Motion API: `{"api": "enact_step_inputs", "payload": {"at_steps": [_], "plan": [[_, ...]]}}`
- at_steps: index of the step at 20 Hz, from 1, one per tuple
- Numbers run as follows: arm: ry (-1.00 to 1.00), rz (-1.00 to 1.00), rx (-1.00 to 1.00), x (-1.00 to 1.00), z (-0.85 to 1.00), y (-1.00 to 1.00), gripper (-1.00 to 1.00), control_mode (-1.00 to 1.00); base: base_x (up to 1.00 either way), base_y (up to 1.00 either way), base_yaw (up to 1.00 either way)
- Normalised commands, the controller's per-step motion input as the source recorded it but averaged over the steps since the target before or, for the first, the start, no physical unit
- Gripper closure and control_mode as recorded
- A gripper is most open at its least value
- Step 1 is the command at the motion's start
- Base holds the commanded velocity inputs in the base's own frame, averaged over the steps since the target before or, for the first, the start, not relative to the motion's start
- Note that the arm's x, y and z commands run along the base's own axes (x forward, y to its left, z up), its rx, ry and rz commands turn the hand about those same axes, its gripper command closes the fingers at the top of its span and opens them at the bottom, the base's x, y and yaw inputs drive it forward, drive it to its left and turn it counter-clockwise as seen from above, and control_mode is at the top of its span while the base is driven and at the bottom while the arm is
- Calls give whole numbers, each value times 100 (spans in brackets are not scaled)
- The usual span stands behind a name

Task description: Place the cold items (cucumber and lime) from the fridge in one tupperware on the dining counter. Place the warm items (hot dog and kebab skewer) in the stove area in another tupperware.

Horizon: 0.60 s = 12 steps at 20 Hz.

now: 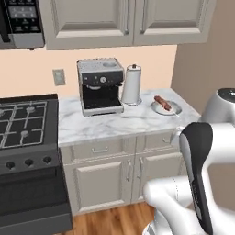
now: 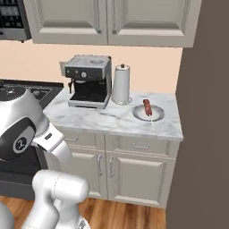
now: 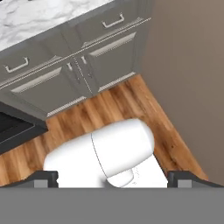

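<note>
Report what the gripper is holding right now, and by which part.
Nothing is held. The gripper is open, its finger tips far apart above the wooden floor. The kebab skewer lies untouched on its plate on the counter.

The arm (image 1: 197, 183) had glossy white rounded links, dark grey joint bands, and small dark finger tips (image 3: 43, 178).

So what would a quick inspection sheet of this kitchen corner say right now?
Surface: white marble counter beside the black stove.
Job's things: kebab skewer lying on a small plate; no hot dog or tupperware seen.
Clutter: coffee machine, paper towel roll.
Grippers: gripper open, holding nothing, pointing at the wooden floor.
Cables: nothing seen.
Surroundings: cream cabinets below and above, wall outlet.
</note>
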Motion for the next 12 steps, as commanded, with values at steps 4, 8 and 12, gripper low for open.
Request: {"api": "enact_step_inputs", "payload": {"at_steps": [4, 8, 12], "plan": [[0, 0, 0, 0, 0, 0, -100, 100, 23, 94, 0], [0, 0, 0, 0, 0, 0, -100, 100, 13, 100, 0], [0, 0, 0, 0, 0, 0, -100, 100, 26, 100, 0]]}}
